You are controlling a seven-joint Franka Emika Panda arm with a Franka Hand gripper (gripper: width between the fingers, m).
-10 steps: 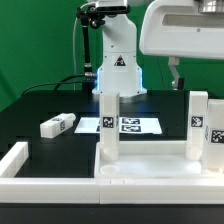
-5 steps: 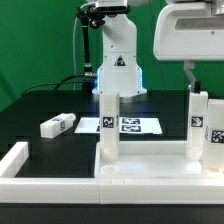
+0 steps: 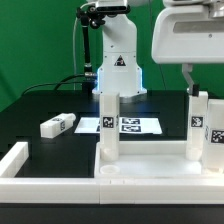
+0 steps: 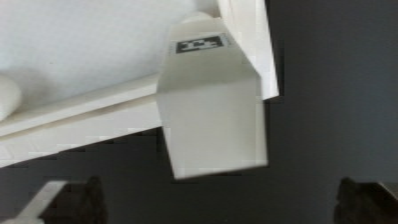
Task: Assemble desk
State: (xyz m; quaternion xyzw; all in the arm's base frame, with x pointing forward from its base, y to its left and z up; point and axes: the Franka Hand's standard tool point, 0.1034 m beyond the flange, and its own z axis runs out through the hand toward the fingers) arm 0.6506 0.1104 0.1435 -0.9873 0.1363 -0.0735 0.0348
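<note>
The desk top [image 3: 150,172] is lying in the exterior view's foreground on the counter [image 3: 50,105] with two legs standing in it, and you are hovering just above the upright leg [image 3: 200,125] on the exterior view's right, while a third leg [image 3: 57,125] is lying loose on the counter well apart. The fingers [image 4: 68,200] are standing fully apart and gripping nothing; to my eye you are best coming straight down with that leg centred between them, keeping it upright as they are closing. Against a second ago, the arm [image 3: 190,35] is sitting further toward the exterior view's right, closer over that leg.
</note>
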